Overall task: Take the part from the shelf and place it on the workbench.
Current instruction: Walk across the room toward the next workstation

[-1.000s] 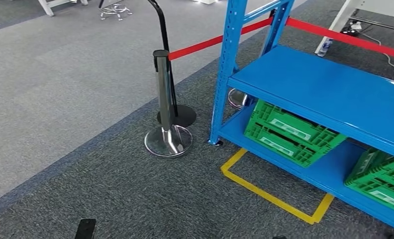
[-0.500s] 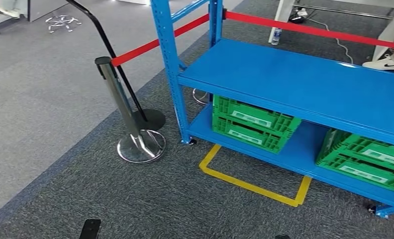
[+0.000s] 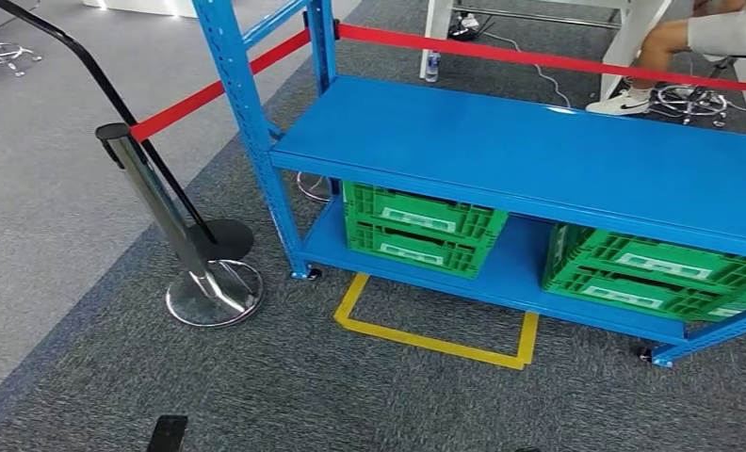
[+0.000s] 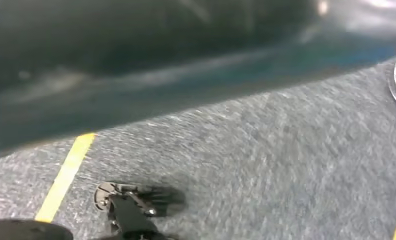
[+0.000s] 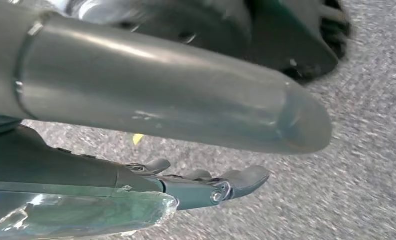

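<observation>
The blue shelf stands ahead of the robot and slightly to its right, its long axis running across the head view. The part itself cannot be made out. My guess is that it sits in 1 of the 2 stacks of green crates on the shelf's lowest board: the left stack at the shelf's near-left end, or the right stack towards its other end.

A yellow taped outline lies on the carpet just in front of the shelf, probably the standing spot.

The right robot hand hangs over carpet, fingers straight and apart from the thumb, holding nothing. The left robot hand's state I cannot tell (its wrist view is blurred).

Both hang low, well apart from the shelf, so neither arm is clearly nearer. The right stack would suit the right arm.
</observation>
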Action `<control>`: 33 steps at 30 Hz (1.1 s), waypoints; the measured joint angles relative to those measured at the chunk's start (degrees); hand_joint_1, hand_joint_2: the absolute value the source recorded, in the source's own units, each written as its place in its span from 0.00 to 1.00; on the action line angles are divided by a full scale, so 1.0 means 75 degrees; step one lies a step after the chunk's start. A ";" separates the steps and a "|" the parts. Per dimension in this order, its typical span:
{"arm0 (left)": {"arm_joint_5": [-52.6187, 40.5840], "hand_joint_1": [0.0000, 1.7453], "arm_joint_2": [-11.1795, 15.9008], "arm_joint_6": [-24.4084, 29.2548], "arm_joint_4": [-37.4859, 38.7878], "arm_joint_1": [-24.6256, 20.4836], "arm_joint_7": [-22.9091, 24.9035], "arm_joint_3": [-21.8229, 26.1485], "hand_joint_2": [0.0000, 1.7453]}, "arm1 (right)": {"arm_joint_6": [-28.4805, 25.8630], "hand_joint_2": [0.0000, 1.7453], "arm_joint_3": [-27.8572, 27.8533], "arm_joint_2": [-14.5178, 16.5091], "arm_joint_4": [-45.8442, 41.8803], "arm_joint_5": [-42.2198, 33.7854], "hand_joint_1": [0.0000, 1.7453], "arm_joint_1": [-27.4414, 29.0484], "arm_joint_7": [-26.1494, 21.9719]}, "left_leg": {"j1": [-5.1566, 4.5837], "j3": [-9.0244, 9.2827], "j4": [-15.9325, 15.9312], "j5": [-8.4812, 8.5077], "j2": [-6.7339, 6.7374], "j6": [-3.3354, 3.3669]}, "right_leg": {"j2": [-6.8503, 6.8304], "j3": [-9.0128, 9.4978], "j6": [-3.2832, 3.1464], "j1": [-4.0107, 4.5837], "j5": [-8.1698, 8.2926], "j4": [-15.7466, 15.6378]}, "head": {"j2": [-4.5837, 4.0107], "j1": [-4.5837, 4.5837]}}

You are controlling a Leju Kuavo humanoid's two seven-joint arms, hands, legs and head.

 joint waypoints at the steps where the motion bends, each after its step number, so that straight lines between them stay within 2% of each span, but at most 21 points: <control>1: -0.0004 0.00 -0.0004 -0.0001 0.0001 0.0012 0.0000 -0.0003 0.00 | 0.0000 0.00 0.0001 0.0000 0.0000 0.0000 0.00 -0.0017 0.0000 | -0.0013 0.0005 -0.0003 -0.0011 0.0115 0.0016 | -0.0216 -0.0271 0.0027 0.0000 -0.0252 0.0531 | 0.0000 0.0017; 2: -0.0008 0.00 -0.0006 -0.0002 0.0003 0.0025 0.0001 -0.0005 0.00 | -0.0001 0.00 0.0002 0.0000 0.0000 0.0000 0.00 -0.0029 -0.0002 | -0.0025 0.0008 0.0000 -0.0024 0.0231 0.0022 | -0.0325 -0.0510 0.0051 -0.0006 -0.0426 0.0999 | 0.0000 0.0020; 3: -0.0010 0.00 -0.0007 -0.0003 0.0004 0.0031 0.0001 -0.0007 0.00 | -0.0001 0.00 0.0002 0.0000 0.0000 0.0000 0.00 -0.0027 -0.0001 | -0.0033 0.0016 0.0003 -0.0039 0.0339 0.0021 | -0.0375 -0.0645 0.0072 -0.0012 -0.0473 0.1266 | 0.0000 0.0017; 4: -0.0014 0.00 -0.0008 -0.0003 0.0005 0.0029 0.0001 -0.0010 0.00 | -0.0001 0.00 0.0002 -0.0001 0.0000 0.0000 0.00 -0.0015 0.0000 | -0.0036 0.0031 0.0005 -0.0058 0.0437 0.0015 | -0.0406 -0.0631 0.0086 -0.0014 -0.0372 0.1245 | 0.0000 0.0020; 6: -0.0029 0.00 -0.0014 -0.0003 0.0005 0.0019 0.0001 -0.0022 0.00 | -0.0002 0.00 0.0002 -0.0002 0.0000 0.0000 0.00 0.0006 -0.0003 | -0.0038 0.0097 0.0007 -0.0111 0.0607 -0.0024 | -0.0580 -0.0134 0.0085 -0.0012 0.0136 0.0347 | 0.0000 0.0023; 8: -0.0058 0.00 -0.0018 -0.0003 0.0005 0.0014 -0.0002 -0.0038 0.00 | -0.0004 0.00 0.0002 -0.0003 0.0000 0.0000 0.00 -0.0015 -0.0013 | -0.0083 0.0166 0.0019 -0.0186 0.0756 -0.0098 | -0.0884 0.0409 0.0005 0.0029 0.0433 -0.0599 | 0.0000 0.0018; 9: -0.0072 0.00 -0.0017 -0.0003 0.0005 0.0008 -0.0003 -0.0044 0.00 | -0.0004 0.00 0.0002 -0.0003 0.0000 0.0000 0.00 -0.0028 -0.0018 | -0.0106 0.0195 0.0025 -0.0219 0.0821 -0.0138 | -0.0966 0.0532 -0.0054 0.0047 0.0447 -0.0800 | 0.0000 0.0007; 11: -0.0093 0.00 -0.0016 -0.0001 0.0004 -0.0013 -0.0005 -0.0053 0.00 | -0.0004 0.00 0.0002 -0.0003 0.0000 0.0000 0.00 -0.0027 -0.0021 | -0.0120 0.0251 0.0028 -0.0274 0.0945 -0.0212 | -0.0863 0.0571 -0.0175 0.0064 0.0400 -0.0838 | 0.0000 -0.0009; 12: -0.0097 0.00 -0.0016 0.0002 0.0004 -0.0023 -0.0005 -0.0056 0.00 | -0.0003 0.00 0.0002 -0.0002 -0.0001 0.0000 0.00 -0.0010 -0.0022 | -0.0106 0.0287 0.0051 -0.0321 0.0931 -0.0260 | -0.0787 0.0588 -0.0224 0.0055 0.0388 -0.0845 | 0.0000 -0.0010; 14: -0.0101 0.00 -0.0016 0.0009 0.0003 -0.0036 -0.0007 -0.0059 0.00 | 0.0003 0.00 0.0003 -0.0001 -0.0001 0.0000 0.00 0.0001 -0.0026 | -0.0071 0.0182 0.0408 -0.0576 0.0662 -0.0348 | -0.0633 0.0658 -0.0315 0.0021 0.0373 -0.0866 | 0.0000 -0.0048; 16: -0.0102 0.00 -0.0011 0.0015 0.0004 -0.0019 -0.0008 -0.0060 0.00 | 0.0019 0.00 0.0002 -0.0002 -0.0002 -0.0010 0.00 -0.0024 -0.0036 | -0.0045 -0.0323 0.1396 -0.1015 0.0332 -0.0388 | -0.0480 0.0701 -0.0385 0.0005 0.0350 -0.0870 | 0.0000 -0.0098; 17: -0.0102 0.00 -0.0007 0.0018 0.0006 -0.0001 -0.0007 -0.0059 0.00 | 0.0039 0.00 0.0001 -0.0003 -0.0002 -0.0023 0.00 -0.0030 -0.0042 | -0.0040 -0.0648 0.1938 -0.1179 0.0277 -0.0391 | -0.0398 0.0725 -0.0410 0.0013 0.0327 -0.0869 | 0.0000 -0.0106; 18: -0.0102 0.00 -0.0003 0.0022 0.0007 0.0015 -0.0005 -0.0058 0.00 | 0.0068 0.00 0.0001 -0.0002 -0.0002 -0.0036 0.00 -0.0023 -0.0054 | -0.0038 -0.0913 0.2313 -0.1206 0.0256 -0.0383 | -0.0321 0.0762 -0.0426 0.0023 0.0295 -0.0868 | 0.0000 -0.0111; 19: -0.0102 0.00 -0.0002 0.0025 0.0007 0.0026 -0.0004 -0.0058 0.00 | 0.0106 0.00 0.0001 -0.0001 -0.0003 -0.0048 0.00 -0.0006 -0.0075 | -0.0040 -0.1059 0.2414 -0.1066 0.0249 -0.0363 | -0.0252 0.0815 -0.0433 0.0036 0.0254 -0.0868 | 0.0000 -0.0113; 20: -0.0106 0.00 -0.0001 0.0028 0.0008 0.0030 -0.0002 -0.0057 0.00 | 0.0146 0.00 0.0003 0.0000 -0.0003 -0.0050 0.00 0.0011 -0.0104 | -0.0044 -0.1057 0.2206 -0.0773 0.0246 -0.0328 | -0.0194 0.0884 -0.0429 0.0049 0.0206 -0.0868 | 0.0000 -0.0114; 22: -0.0114 0.00 0.0010 0.0036 0.0008 0.0026 -0.0002 -0.0056 0.00 | 0.0216 0.00 0.0006 0.0012 -0.0003 -0.0050 0.00 0.0026 -0.0156 | -0.0075 -0.0766 0.1277 -0.0066 0.0208 -0.0205 | -0.0115 0.1016 -0.0403 0.0068 0.0092 -0.0872 | 0.0000 -0.0109; 23: -0.0120 0.00 0.0016 0.0040 0.0008 0.0022 -0.0002 -0.0055 0.00 | 0.0237 0.00 0.0006 0.0024 -0.0003 -0.0051 0.00 0.0021 -0.0168 | -0.0096 -0.0588 0.0814 0.0124 0.0181 -0.0133 | -0.0084 0.1047 -0.0372 0.0078 0.0030 -0.0873 | 0.0000 -0.0105; 25: -0.0123 0.00 0.0030 0.0046 0.0008 0.0004 -0.0002 -0.0054 0.00 | 0.0266 0.00 0.0006 0.0047 -0.0003 -0.0074 0.00 0.0016 -0.0169 | -0.0136 -0.0393 0.0330 0.0154 0.0138 -0.0036 | -0.0065 0.1073 -0.0276 0.0076 -0.0024 -0.0874 | 0.0000 -0.0095; 28: -0.0120 0.00 0.0030 0.0063 0.0008 -0.0001 -0.0001 -0.0052 0.00 | 0.0288 0.00 0.0010 0.0050 -0.0003 -0.0093 0.00 0.0020 -0.0173 | -0.0114 -0.0220 0.0103 0.0079 0.0137 0.0041 | -0.0152 0.1114 -0.0117 0.0064 -0.0015 -0.0726 | 0.0000 -0.0086; 29: -0.0120 0.00 0.0031 0.0069 0.0008 -0.0002 -0.0001 -0.0050 0.00 | 0.0299 0.00 0.0011 0.0050 -0.0003 -0.0093 0.00 0.0011 -0.0176 | -0.0095 -0.0140 0.0061 0.0058 0.0141 0.0065 | -0.0218 0.0999 -0.0080 0.0063 -0.0095 -0.0514 | 0.0000 -0.0066; 33: -0.0120 0.00 0.0014 0.0071 0.0008 0.0005 -0.0002 -0.0047 0.00 | 0.0326 0.00 0.0018 0.0052 -0.0004 -0.0093 0.00 -0.0017 -0.0179 | -0.0069 0.0091 0.0028 -0.0133 0.0175 0.0075 | -0.0360 -0.0153 0.0027 0.0020 -0.0740 0.1198 | 0.0000 -0.0007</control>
